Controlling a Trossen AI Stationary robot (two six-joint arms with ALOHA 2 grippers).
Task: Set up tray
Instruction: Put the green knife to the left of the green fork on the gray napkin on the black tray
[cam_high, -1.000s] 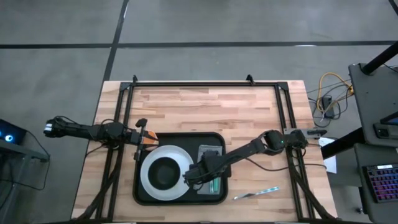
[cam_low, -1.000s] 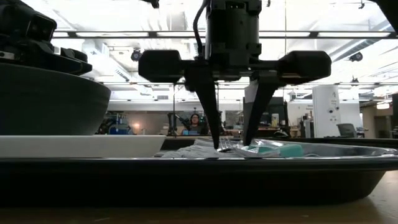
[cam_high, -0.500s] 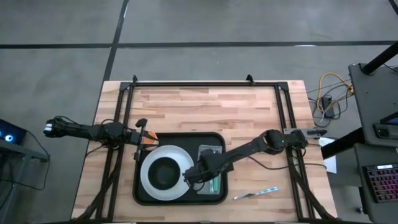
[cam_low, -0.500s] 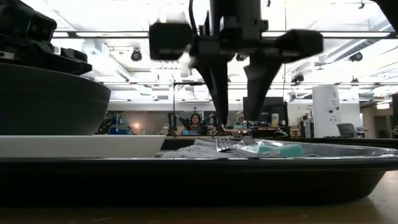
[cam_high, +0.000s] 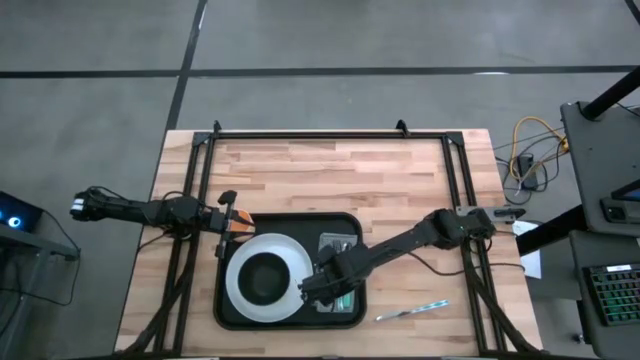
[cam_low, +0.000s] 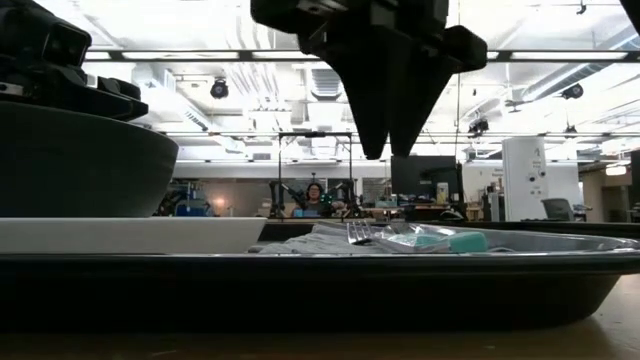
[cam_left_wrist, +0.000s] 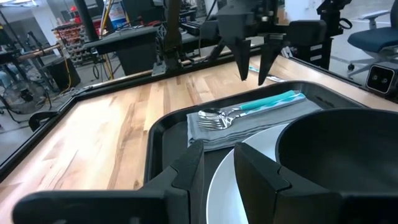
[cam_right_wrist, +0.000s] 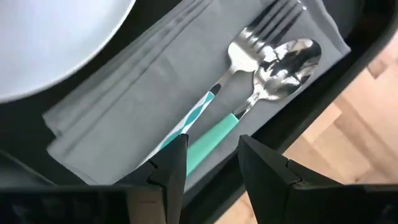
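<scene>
The black tray (cam_high: 290, 220) lies on the wooden table. On it stands a white plate (cam_high: 240, 290) with a dark bowl (cam_high: 264, 278). To the right of the plate a grey folded napkin (cam_high: 338, 245) carries a fork (cam_right_wrist: 249, 50) and a spoon (cam_right_wrist: 289, 59) with teal handles, side by side. My right gripper (cam_low: 390, 140) hangs open above the napkin's near end, clear of the cutlery (cam_left_wrist: 249, 112). My left gripper (cam_high: 230, 222) waits, open, at the tray's far left corner, above the table.
A knife (cam_high: 412, 311) lies on the bare wood right of the tray, near the table's near edge. Black frame rails (cam_high: 460, 190) run along the table's left, right and far sides. Bare wood stretches beyond the tray's far rim (cam_left_wrist: 165, 137).
My right gripper has risen from the cutlery on the napkin, where its fingertips stood a second ago. The fork and spoon lie still on the napkin.
</scene>
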